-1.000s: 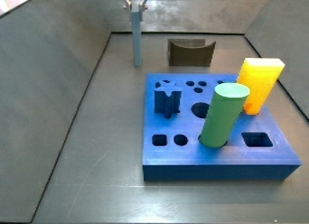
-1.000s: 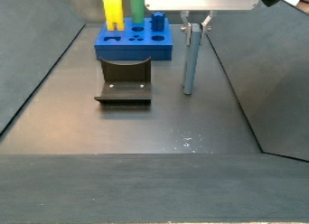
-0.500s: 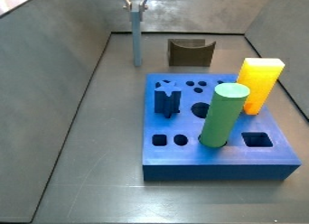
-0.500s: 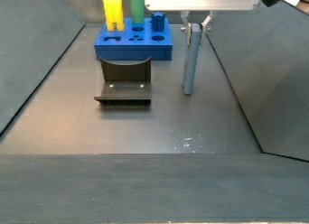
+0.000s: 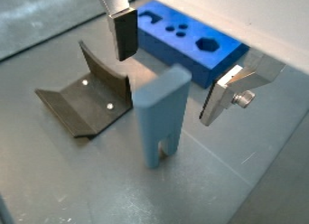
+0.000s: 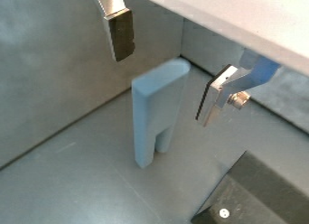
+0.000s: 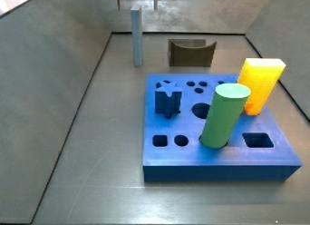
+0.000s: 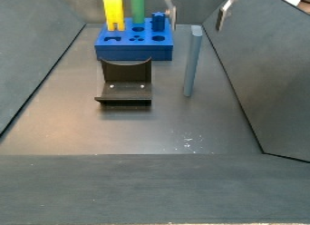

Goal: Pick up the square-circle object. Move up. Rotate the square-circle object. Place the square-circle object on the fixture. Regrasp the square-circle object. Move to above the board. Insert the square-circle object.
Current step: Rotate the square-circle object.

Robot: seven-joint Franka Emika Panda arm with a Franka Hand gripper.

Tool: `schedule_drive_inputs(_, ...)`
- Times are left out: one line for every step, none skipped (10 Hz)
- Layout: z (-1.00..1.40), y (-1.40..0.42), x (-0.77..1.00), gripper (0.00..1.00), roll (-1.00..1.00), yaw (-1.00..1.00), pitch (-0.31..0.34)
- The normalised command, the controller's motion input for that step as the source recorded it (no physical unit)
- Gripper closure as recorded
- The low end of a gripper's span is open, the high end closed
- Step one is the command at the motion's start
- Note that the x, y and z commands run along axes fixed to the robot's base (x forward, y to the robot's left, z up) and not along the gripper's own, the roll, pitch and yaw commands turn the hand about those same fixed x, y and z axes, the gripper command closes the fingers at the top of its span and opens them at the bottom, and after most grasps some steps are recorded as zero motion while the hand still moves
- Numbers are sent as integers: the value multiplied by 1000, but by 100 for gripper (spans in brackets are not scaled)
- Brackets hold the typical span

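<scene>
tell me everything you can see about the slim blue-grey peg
The peg is a slim, matte blue-grey bar, plastic by its look, with a slot splitting its lower end into two legs. It stands upright on the dark floor, beside the fixture and near the blue board, touching neither. The open gripper sits above its top, fingers clear of it. Nothing but the floor touches it.

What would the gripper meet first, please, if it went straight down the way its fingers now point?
Probably the slim light blue-grey peg, standing upright on the grey floor. The open gripper hangs above it, fingers either side of its top, so the peg would likely pass between them.
</scene>
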Motion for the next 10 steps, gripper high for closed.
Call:
schedule_drive_inputs(477,8,-9,0,-120,-42,61)
schedule_drive_inputs(298,7,3,0,-126,-44,76)
schedule_drive_inputs(0,0,0,0,-10,1000,7)
schedule_drive_inputs(-98,0,22,0,-10,1000,7)
schedule_drive_inputs(-73,-7,35,0,-10,1000,6)
schedule_drive_inputs(-42,-2,37,0,-10,1000,5)
schedule_drive_inputs(-41,-2,37,0,-10,1000,5)
schedule_drive_inputs(-39,-2,38,0,-10,1000,5)
schedule_drive_inputs(-35,-2,39,0,-10,1000,5)
schedule_drive_inputs(-32,-2,40,0,-11,1000,5)
